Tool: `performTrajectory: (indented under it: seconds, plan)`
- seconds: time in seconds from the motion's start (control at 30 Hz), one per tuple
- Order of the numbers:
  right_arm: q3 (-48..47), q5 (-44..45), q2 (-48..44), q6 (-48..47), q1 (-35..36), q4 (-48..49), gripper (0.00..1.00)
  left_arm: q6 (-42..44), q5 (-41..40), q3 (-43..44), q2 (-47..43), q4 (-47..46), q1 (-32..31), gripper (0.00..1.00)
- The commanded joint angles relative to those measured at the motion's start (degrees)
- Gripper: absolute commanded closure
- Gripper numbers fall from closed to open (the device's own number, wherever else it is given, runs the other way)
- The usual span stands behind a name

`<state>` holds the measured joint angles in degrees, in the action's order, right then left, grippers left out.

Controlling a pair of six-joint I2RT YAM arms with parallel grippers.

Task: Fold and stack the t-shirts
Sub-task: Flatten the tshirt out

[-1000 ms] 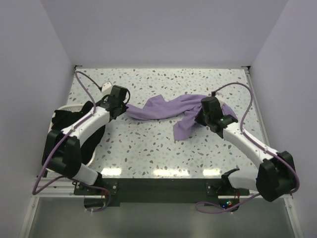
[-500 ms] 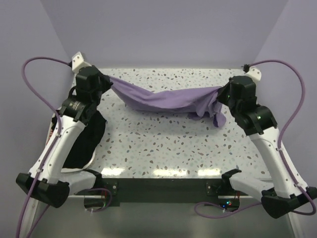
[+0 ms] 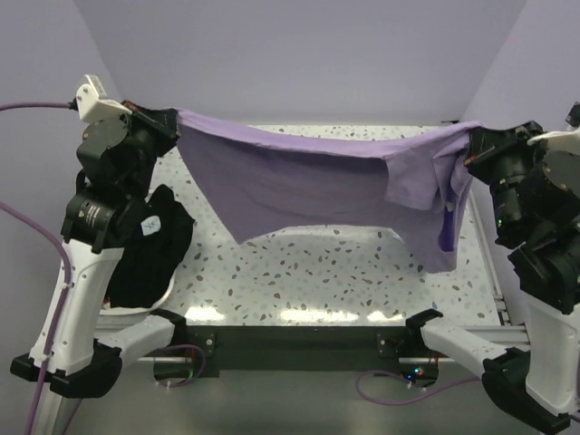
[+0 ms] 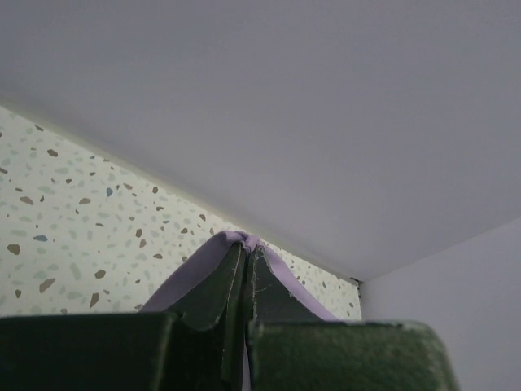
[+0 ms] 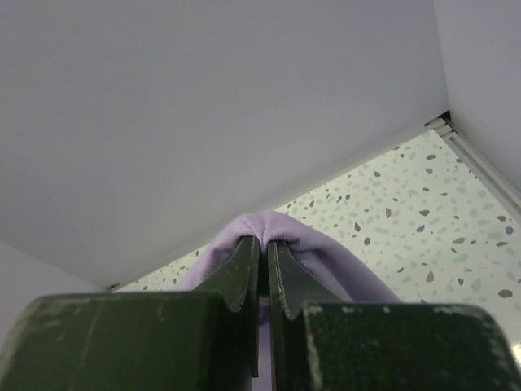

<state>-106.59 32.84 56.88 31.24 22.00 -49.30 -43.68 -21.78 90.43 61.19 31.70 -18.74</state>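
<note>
Lavender t-shirt (image 3: pixel 308 177) hangs stretched high above table (image 3: pixel 299 272), one top corner clenched in left gripper (image 3: pixel 176 123), other in right gripper (image 3: pixel 468 153), likely to drop flat for folding; black t-shirts (image 3: pixel 149 249) heaped at left.

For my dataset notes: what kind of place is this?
Likely a robot test cell: plain walls box in a speckled table, and the left gripper and right gripper stretch a purple t-shirt.
</note>
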Motion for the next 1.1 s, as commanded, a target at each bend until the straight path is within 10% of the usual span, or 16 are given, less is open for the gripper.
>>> performTrajectory:
  seconds: [0.0,0.23,0.5,0.7,1.0,1.07]
  plan:
    - [-0.3,3.3,8.3,-4.6,-0.4,6.8,1.00,2.1,0.9,1.8,6.6,-6.3,0.5,1.00]
    - [-6.2,-10.7,26.0,-1.7,-10.4,24.4,1.00,4.8,4.9,16.8,25.9,-18.3,3.1,1.00]
    - [-30.1,-28.0,40.4,6.6,-21.8,23.5,1.00,2.7,14.7,45.8,45.1,-16.7,9.8,1.00]
    - [-18.0,-31.2,32.3,6.8,-24.4,22.7,1.00,3.1,14.1,25.3,31.7,-21.6,11.2,1.00]
    - [36.1,-27.6,9.8,5.6,-24.5,19.8,1.00,-3.8,16.8,-25.9,14.0,-26.1,11.1,1.00]
    - [43.4,-27.2,8.3,5.6,-24.5,21.7,0.87,-4.9,17.2,-33.0,12.9,-28.0,11.0,1.00]
